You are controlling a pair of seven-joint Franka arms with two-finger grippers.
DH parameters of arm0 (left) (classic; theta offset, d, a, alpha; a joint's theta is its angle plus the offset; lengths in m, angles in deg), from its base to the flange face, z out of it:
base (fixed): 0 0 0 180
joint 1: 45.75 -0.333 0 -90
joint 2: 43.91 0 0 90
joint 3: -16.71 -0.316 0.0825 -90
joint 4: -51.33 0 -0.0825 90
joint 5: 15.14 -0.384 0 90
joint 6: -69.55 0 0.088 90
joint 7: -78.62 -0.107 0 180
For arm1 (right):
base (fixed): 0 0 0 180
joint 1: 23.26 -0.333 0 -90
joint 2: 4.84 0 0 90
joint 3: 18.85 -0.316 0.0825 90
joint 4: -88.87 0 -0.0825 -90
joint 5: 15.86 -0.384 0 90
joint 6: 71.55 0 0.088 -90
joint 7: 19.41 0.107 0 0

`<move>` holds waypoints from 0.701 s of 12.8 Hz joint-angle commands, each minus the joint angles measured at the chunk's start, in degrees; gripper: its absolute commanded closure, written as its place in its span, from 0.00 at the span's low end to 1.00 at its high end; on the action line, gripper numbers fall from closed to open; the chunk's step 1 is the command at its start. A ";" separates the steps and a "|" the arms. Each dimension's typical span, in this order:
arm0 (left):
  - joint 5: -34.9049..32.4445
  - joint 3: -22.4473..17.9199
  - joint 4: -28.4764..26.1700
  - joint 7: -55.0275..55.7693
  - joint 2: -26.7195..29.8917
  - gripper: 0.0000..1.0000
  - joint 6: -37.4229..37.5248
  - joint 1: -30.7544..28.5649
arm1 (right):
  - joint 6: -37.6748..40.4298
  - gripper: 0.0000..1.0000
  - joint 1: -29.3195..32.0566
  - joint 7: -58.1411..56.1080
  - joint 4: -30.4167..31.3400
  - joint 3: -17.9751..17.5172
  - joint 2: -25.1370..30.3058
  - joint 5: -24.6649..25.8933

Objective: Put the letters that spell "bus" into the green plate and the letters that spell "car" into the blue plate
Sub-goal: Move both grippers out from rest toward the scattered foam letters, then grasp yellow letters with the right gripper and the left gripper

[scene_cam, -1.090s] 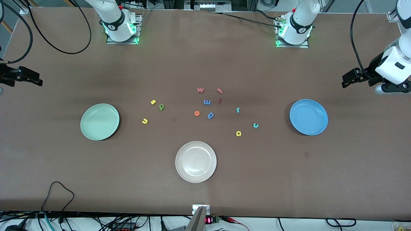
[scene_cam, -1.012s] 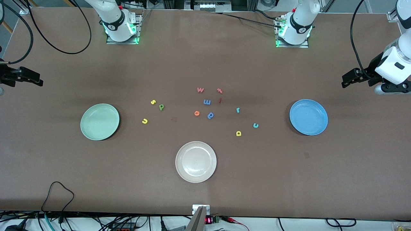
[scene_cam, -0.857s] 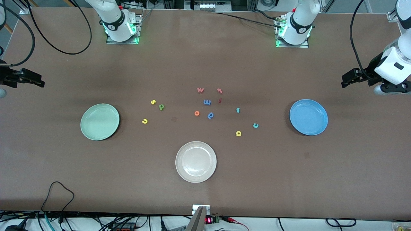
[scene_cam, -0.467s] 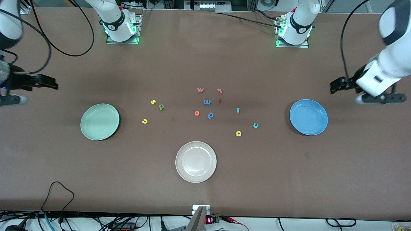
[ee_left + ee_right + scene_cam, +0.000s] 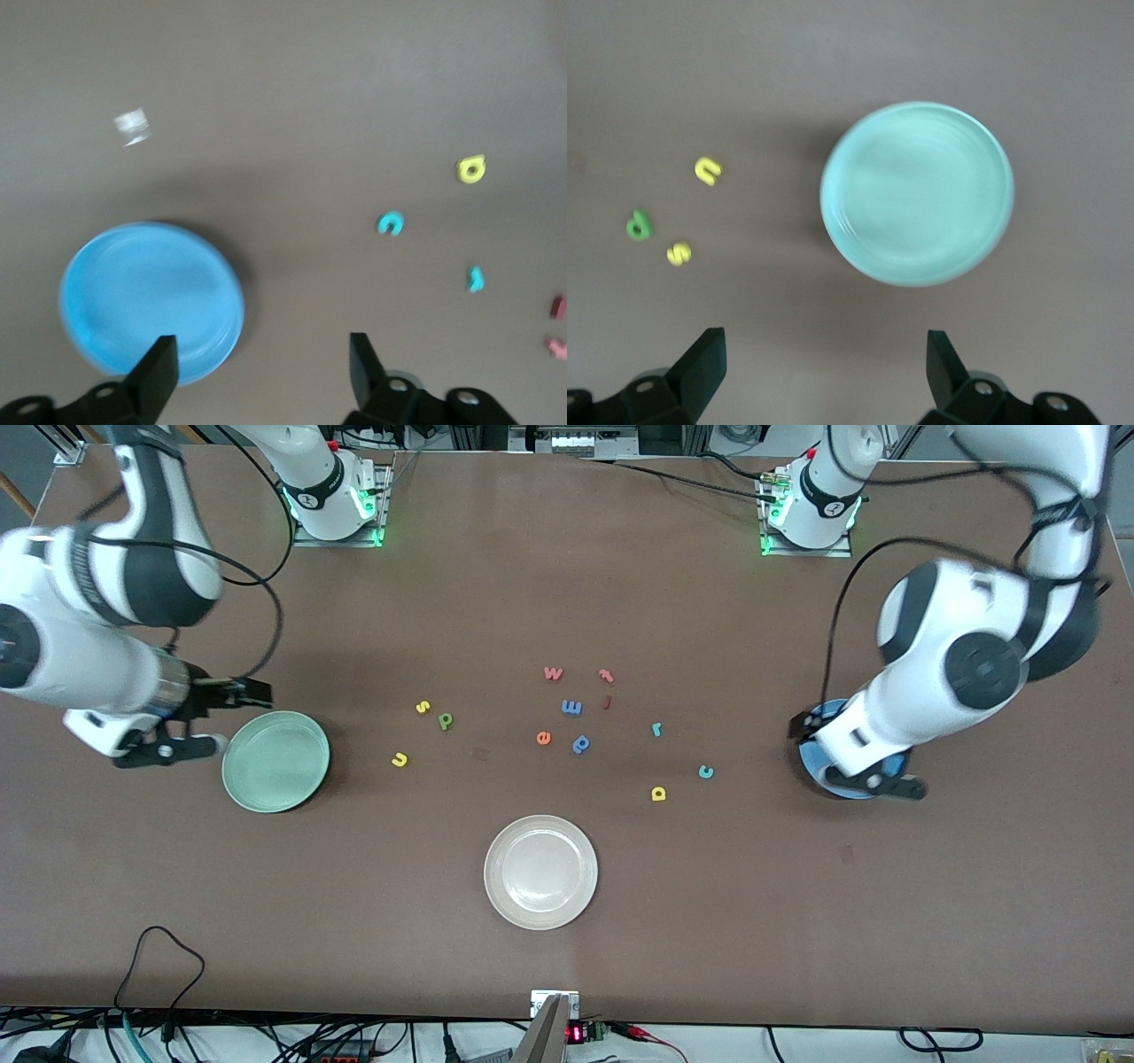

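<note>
Left gripper (image 5: 257,376) over blue plate (image 5: 808,722), jaws spread, nothing held. Teal "c" (image 5: 706,771), "r" (image 5: 656,729), yellow "a" (image 5: 658,794) seen on bench toward centre. Right gripper (image 5: 824,367) spread beside green plate (image 5: 275,761); "u" (image 5: 400,759), "s" (image 5: 423,707), green "b" (image 5: 446,721) toward centre.

Loose foam letters on the table (image 5: 620,584) (no printed labels legible) read u, s, w, e, r, c.
</note>
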 commanded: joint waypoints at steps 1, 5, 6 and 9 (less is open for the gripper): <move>2.18 -0.39 11.50 2.94 -11.77 0.32 0.64 4.07 | -12.91 0.00 -3.94 5.17 10.01 0.40 0.67 -0.64; 7.09 -0.39 11.52 7.60 -17.06 0.36 -7.35 7.95 | -25.52 0.00 -8.78 9.32 14.08 0.40 -5.21 -0.64; 8.33 -0.39 11.43 7.70 -18.11 0.36 -9.20 8.91 | -27.45 0.00 -9.14 10.46 14.08 0.40 -6.45 -0.64; 8.52 -0.39 11.43 7.70 -21.36 0.36 -12.29 10.24 | -32.64 0.00 -10.72 12.82 13.38 0.40 -10.66 -0.64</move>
